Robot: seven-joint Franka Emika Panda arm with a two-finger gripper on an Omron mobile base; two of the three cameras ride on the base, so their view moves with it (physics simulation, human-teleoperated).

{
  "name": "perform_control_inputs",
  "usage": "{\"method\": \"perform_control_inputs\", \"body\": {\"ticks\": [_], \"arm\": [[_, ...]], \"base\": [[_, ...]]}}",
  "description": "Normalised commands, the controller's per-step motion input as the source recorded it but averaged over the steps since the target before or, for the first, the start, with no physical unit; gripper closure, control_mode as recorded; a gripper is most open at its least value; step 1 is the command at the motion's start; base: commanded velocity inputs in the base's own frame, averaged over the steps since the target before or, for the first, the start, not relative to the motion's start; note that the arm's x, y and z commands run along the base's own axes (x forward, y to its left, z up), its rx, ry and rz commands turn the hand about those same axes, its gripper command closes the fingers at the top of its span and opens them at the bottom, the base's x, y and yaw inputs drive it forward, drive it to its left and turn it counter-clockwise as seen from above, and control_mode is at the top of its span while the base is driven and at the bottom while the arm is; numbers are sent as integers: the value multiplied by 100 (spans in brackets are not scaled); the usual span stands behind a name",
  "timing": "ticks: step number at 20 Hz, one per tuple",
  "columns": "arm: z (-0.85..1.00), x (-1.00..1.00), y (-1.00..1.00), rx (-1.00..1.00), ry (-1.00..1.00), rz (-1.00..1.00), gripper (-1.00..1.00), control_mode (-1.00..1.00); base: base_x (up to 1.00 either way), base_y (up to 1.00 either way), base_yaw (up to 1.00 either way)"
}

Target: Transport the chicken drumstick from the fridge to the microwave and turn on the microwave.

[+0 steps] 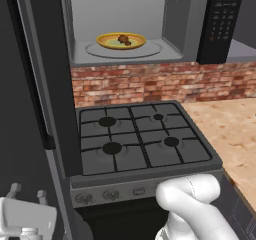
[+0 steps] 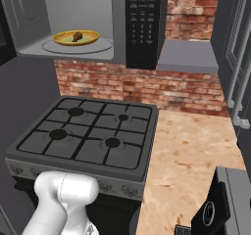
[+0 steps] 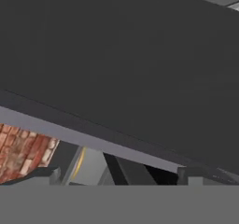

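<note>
The chicken drumstick sits on the yellow plate inside the microwave, right on the turntable, and the door hangs wide open at the left edge of the left base view, so my read is that closing the door comes next, then the button panel. The gripper shows low at the lower left of the left base view, just beside that door's outer face; two pale finger stubs stick up with nothing visible between them, but I cannot tell how wide they stand. The hand view looks along a big dark slab, probably the door. Best approach, I judge: press flat against the door's outer face near its free edge and sweep it in an arc, keeping above the stove.
</note>
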Motion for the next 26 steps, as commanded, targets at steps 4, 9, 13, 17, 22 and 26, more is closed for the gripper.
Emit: {"method": "perform_control_inputs", "body": {"ticks": [4,9,13,17,22,26], "arm": [[0,23,6,0,-2,0,-100,-100],[0,20,1,1,-2,0,-100,-100],[0,22,0,2,-2,0,-100,-100],[0,28,0,2,-2,0,-100,-100],[12,14,0,5,-7,0,-100,-100],[21,0,0,8,-9,-1,-100,-100]], "base": [[0,0,0],[0,0,0],[0,0,0],[0,0,0],[0,0,0],[0,0,0]]}}
